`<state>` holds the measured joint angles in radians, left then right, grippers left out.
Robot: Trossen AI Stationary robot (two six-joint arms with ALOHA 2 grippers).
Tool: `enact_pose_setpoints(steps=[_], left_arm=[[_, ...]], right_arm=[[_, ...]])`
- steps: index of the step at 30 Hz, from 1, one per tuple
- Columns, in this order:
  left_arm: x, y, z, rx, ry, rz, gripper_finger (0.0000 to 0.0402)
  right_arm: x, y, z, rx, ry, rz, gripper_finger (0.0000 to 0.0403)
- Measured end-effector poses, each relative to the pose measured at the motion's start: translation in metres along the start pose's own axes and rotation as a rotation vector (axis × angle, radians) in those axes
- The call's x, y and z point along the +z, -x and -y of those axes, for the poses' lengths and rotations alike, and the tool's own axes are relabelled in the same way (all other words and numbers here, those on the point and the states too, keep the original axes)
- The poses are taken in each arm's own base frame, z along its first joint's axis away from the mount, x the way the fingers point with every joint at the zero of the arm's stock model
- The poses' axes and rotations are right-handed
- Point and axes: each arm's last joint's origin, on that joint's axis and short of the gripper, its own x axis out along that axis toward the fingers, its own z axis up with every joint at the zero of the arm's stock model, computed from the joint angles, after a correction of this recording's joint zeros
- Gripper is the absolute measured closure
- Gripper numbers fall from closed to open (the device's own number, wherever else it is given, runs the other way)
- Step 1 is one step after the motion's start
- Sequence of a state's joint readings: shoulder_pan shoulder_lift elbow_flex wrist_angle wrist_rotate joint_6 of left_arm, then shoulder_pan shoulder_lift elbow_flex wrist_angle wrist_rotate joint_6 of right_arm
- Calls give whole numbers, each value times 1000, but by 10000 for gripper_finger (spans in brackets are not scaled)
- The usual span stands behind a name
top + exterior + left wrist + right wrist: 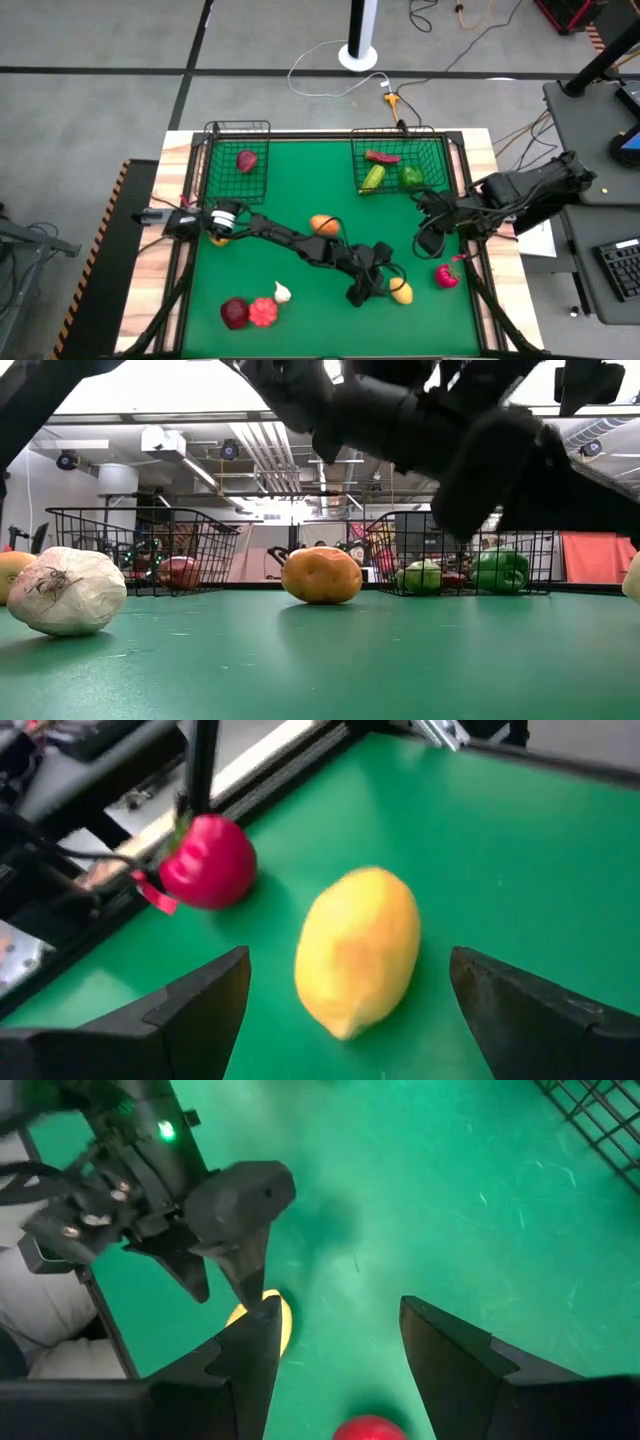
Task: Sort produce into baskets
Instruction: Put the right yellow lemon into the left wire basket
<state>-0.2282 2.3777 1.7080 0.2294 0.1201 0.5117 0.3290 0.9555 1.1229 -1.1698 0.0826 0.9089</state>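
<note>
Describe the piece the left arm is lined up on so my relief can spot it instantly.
Start at the green table's near edge, right of centre, where the left gripper hovers with open jaws. Beside it lies a yellow lemon. The neighbouring round piece is red; only the lemon is oval and yellow.

Green table (300, 190), baskets (238, 158), scattered produce (324, 225)
</note>
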Motion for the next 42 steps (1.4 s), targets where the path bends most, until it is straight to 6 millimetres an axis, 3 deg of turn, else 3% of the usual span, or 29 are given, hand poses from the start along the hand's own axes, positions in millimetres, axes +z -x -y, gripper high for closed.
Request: enact_pose_setpoints(steps=[20, 33, 42], left_arm=[[-21, -22, 7, -15, 44, 176, 80], [-41, -31, 10, 3, 56, 185, 80], [-41, -31, 10, -4, 52, 201, 80]], right_arm=[[1, -1, 0, -16, 2, 17, 206], [1, -1, 0, -16, 2, 17, 206], [1, -1, 0, -17, 1, 18, 206]])
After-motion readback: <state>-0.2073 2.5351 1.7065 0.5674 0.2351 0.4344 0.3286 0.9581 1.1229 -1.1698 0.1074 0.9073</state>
